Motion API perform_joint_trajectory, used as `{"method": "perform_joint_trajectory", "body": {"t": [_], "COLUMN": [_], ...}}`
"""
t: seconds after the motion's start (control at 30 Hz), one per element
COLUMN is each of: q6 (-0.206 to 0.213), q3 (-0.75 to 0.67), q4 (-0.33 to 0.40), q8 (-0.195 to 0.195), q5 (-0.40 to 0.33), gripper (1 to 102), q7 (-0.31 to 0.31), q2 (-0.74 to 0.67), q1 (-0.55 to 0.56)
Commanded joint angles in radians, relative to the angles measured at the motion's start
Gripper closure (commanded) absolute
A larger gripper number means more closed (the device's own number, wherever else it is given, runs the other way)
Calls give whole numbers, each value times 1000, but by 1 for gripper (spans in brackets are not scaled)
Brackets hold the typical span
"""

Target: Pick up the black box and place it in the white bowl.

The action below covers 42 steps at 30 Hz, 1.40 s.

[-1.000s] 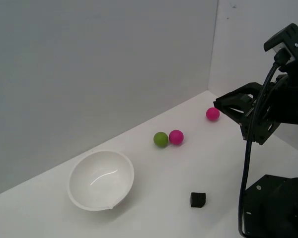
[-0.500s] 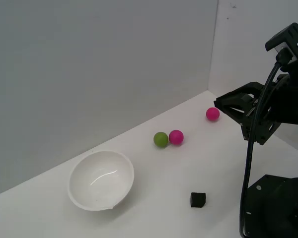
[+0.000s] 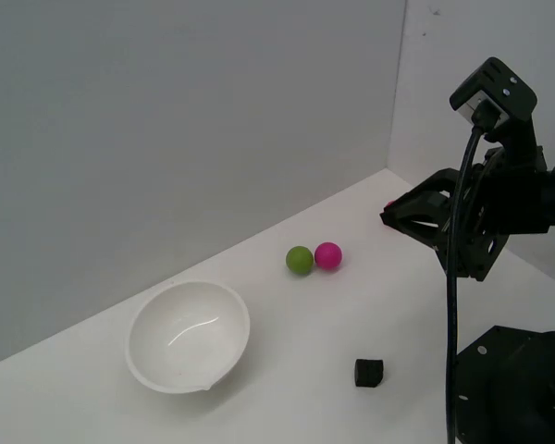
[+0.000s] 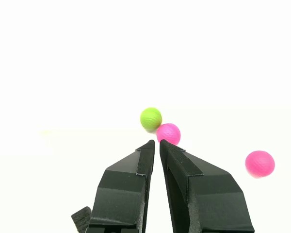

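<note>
The white desk [image 3: 287,314] carries the white bowl [image 3: 188,337] at the exterior view's left, empty. My hand [image 4: 156,142] hangs high over the far side, clenched on nothing. Beyond it a green ball [image 3: 300,260] touches a pink ball [image 3: 328,255]; another pink ball [image 4: 260,163] sits apart. The black box [image 3: 369,372] lies near my base. Descending with shut fingertips could knock it away or scatter the balls

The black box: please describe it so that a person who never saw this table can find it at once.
Start at the white bowl at the exterior view's left. Look toward the exterior view's right along the near part of the table, to the black box lying alone. It is the only small dark cube; the other small things are round coloured balls farther back.
</note>
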<state>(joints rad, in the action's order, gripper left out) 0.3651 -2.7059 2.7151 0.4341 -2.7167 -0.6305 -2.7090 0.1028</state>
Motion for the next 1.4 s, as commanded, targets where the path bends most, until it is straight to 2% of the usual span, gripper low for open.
{"method": "perform_joint_trajectory", "body": {"t": [0.0,0.2,0.37,0.4,0.53,0.57,0.7,0.83,1.0,1.1,1.27,1.37], "q6": [11,8,3,-11,-160,-178,-181,-181,-181,-179,-179,-163], "q3": [26,126,187,199,242,252,275,302,333,334,331,324], "q4": [-38,-114,-133,-137,-158,-160,-160,-163,-166,-172,-192,-198], "q8": [6,6,6,6,6,6,9,69,100,104,114,114], "q5": [46,120,140,141,163,166,164,169,170,178,198,202], "gripper": [100,100,100,100,100,100,100,100,100,100,100,99], "q7": [-20,-101,-144,-146,-163,-173,-192,-235,-275,-287,-365,-400], "q2": [31,124,189,198,244,253,276,302,334,337,333,327], "q1": [26,58,84,86,97,104,124,167,238,275,331,347]}}
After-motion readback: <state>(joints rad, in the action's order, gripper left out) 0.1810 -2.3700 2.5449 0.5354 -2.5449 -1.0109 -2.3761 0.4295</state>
